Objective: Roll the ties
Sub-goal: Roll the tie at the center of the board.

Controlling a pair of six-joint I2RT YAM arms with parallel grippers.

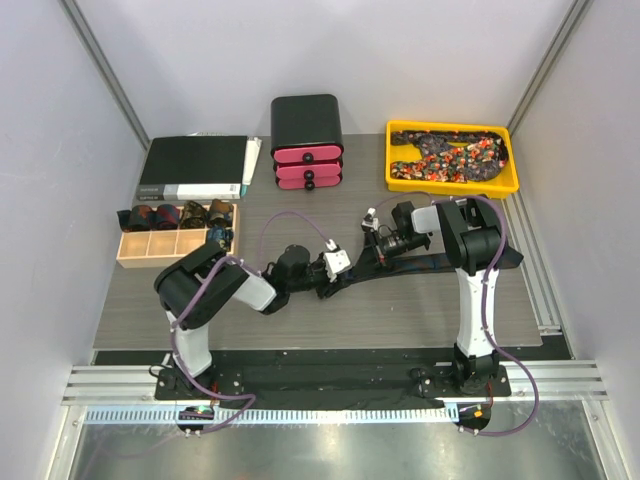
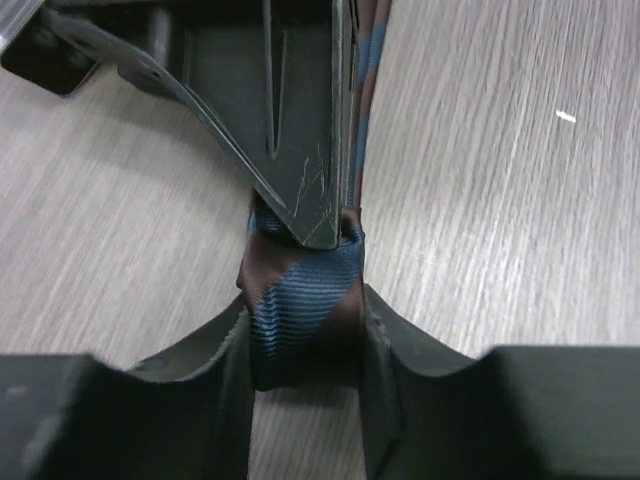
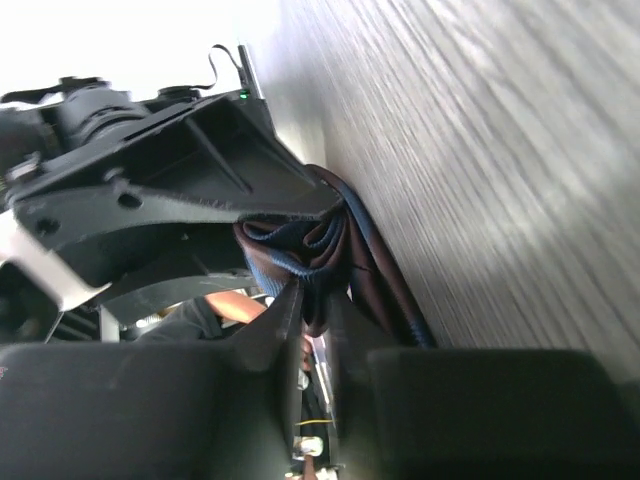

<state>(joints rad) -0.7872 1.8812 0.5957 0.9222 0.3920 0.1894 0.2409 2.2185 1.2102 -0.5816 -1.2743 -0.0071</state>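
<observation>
The brown-and-blue striped fabric necktie is lying just past the middle of the grey wood-grain tabletop, and we are seeing its near end folded into a small loose bundle caught between both arms. In the right wrist view the right gripper is pinching tight on several layered folds of the cloth, with the black body of the left gripper sitting just beyond at 10 o'clock. In the left wrist view the left gripper is clamping the same bundle: its two black fingers are pressing the fabric from either side, and the cloth is filling the gap between them. A finger of the right gripper is reaching in from 12 o'clock there, its tip touching the top of the fold, while a flat strip of the necktie is running up beside it toward 1 o'clock.

From overhead, the rest of the necktie is trailing flat across the table toward 3 o'clock, running past the right arm.

Farther out, a yellow plastic tray is sitting at 1 o'clock, holding a heap of dark ties speckled red, orange and white. A black cabinet with three pink drawers is standing at 12 o'clock, with a flat black binder at 11. At 9 o'clock a pale wooden divided box is holding rolled dark ties in its far row. Purple cables are looping over the arms.
</observation>
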